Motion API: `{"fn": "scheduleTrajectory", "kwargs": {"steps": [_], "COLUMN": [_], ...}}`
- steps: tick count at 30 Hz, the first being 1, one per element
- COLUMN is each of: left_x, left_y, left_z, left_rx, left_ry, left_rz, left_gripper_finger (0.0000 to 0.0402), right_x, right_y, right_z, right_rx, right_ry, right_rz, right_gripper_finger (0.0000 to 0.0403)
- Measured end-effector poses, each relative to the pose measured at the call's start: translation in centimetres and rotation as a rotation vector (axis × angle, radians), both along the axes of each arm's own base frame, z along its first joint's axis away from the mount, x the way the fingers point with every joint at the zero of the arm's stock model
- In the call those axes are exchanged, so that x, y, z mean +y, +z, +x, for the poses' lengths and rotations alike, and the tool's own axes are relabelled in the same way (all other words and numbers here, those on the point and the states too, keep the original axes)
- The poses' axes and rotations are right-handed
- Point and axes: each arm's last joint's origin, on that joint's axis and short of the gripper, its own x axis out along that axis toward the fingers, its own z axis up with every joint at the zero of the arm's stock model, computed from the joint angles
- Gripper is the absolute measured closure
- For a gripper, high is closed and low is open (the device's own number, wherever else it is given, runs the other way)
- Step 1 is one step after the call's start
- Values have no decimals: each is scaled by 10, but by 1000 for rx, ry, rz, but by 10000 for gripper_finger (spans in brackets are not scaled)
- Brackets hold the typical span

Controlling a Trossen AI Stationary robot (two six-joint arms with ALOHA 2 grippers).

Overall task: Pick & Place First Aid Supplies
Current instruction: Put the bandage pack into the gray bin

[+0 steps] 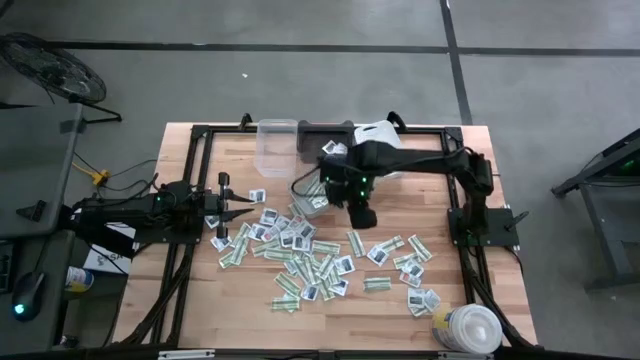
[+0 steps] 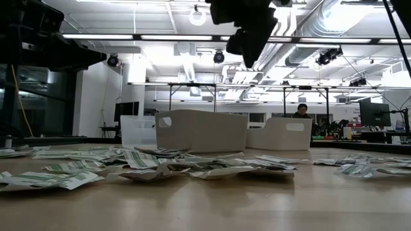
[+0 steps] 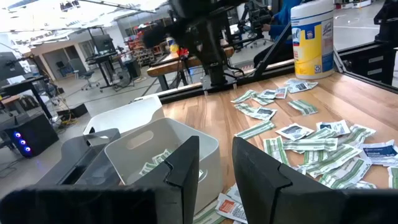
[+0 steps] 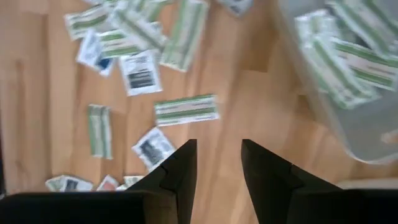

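Note:
The first aid supplies (image 1: 320, 255) lie scattered flat over the middle of the wooden table: green-and-white strips and squarish white packets, also seen in the low view as a low heap of packets (image 2: 160, 168). My right gripper (image 1: 362, 215) hangs above the far side of the scatter, pointing down, open and empty. Its wrist view shows the right gripper (image 4: 217, 144) over bare wood, a green-and-white strip (image 4: 186, 110) just beyond its tips. My left gripper (image 1: 243, 207) rests level at the table's left, open and empty, the same left gripper (image 3: 216, 146) facing the packets.
Three bins stand along the far edge: clear (image 1: 277, 145), dark (image 1: 325, 138) and white (image 1: 385, 135). A pale bin (image 4: 348, 68) beside my right gripper holds several strips. A round white tub (image 1: 468, 328) stands at the near right corner. A person (image 2: 300, 111) sits beyond the table.

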Motion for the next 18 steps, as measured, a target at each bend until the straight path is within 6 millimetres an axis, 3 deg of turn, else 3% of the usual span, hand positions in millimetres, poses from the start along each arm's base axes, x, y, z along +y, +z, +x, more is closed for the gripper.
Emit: {"fn": "scheduleTrajectory", "kwargs": {"steps": [3,13,18], "left_x": [0,0,0], "left_y": [0,0,0], "left_z": [0,0,0], "left_rx": [0,0,0], "left_ry": [0,0,0], "left_rz": [0,0,0], "left_gripper_finger": [305,305,305], "right_x": [20,77,100], "right_y": [-13,-61,-89], "right_z": [-6,-46,-54], "right_rx": [6,-96,-131], "right_ry": [66,160,161], "right_rz": [33,-90,-131], "right_gripper_finger": [284,285,284]}}
